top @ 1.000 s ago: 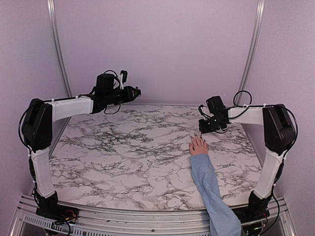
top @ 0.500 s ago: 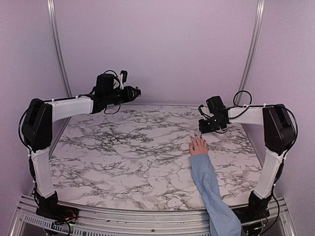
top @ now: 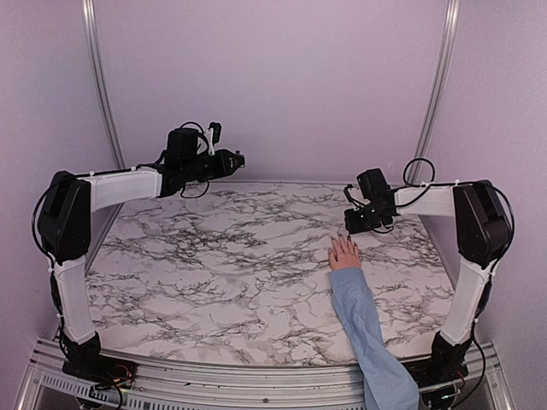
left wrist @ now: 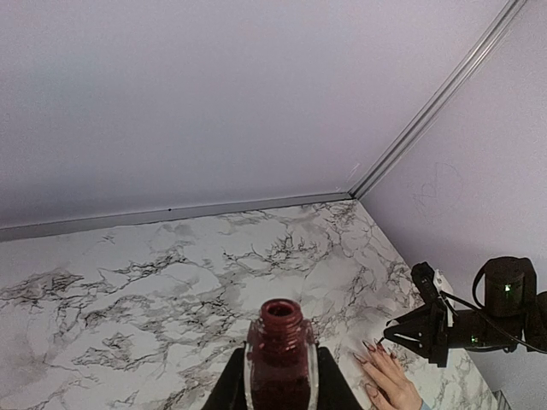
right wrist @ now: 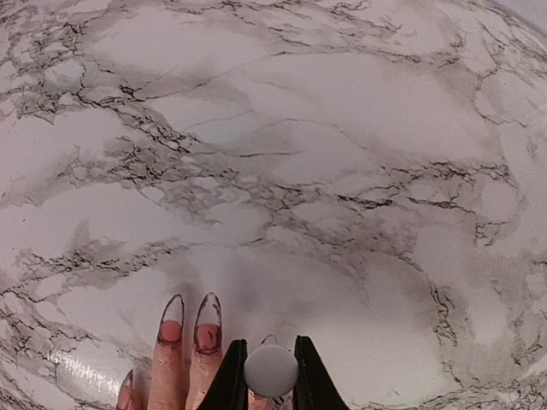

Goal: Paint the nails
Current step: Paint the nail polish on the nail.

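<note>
1. Right arm first: its elbow stands tall to the right of the hand (top: 344, 254). The forearm runs level toward the hand, and the wrist tips down so the right gripper (top: 349, 224) hangs just past the fingertips.
2. The right gripper's jaws are clamped on a pale round piece (right wrist: 271, 369). We think it's the end of the brush cap, but the wrist view only shows it end-on, so take that with a grain of salt.
3. The nails (right wrist: 208, 325) sit right under that gripper and just left of it. Two long ones show dark red near the base with clear tips.
4. The hand lies flat, palm down, on the marble table (top: 214, 256), fingers pointing away from the arm bases. A light-blue sleeve (top: 363, 325) trails back from it toward the near edge.
5. Left arm: the shoulder link goes up, then the forearm stretches level. The left gripper (top: 235, 159) is held high, well apart from the hand to its right.
6. Its jaws are closed around an open bottle (left wrist: 280, 367) of dark red polish, held upright with the neck on top.
</note>
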Controlling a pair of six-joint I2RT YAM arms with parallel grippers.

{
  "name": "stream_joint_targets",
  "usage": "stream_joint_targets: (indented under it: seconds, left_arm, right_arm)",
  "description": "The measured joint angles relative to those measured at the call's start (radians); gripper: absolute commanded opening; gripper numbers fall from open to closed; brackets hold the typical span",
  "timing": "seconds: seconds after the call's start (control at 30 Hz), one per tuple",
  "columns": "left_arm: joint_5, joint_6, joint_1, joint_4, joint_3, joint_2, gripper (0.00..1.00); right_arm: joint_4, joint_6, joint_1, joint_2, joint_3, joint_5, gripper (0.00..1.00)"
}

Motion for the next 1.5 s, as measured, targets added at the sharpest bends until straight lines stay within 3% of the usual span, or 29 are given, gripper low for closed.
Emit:
stream_joint_targets:
  seconds: [1.5]
  left_arm:
    - [0.005,0.000,0.016,0.016,-0.016,0.000,0.00]
  right_arm:
    - [-0.037,0.006,0.000,0.015,0.086,0.001,0.00]
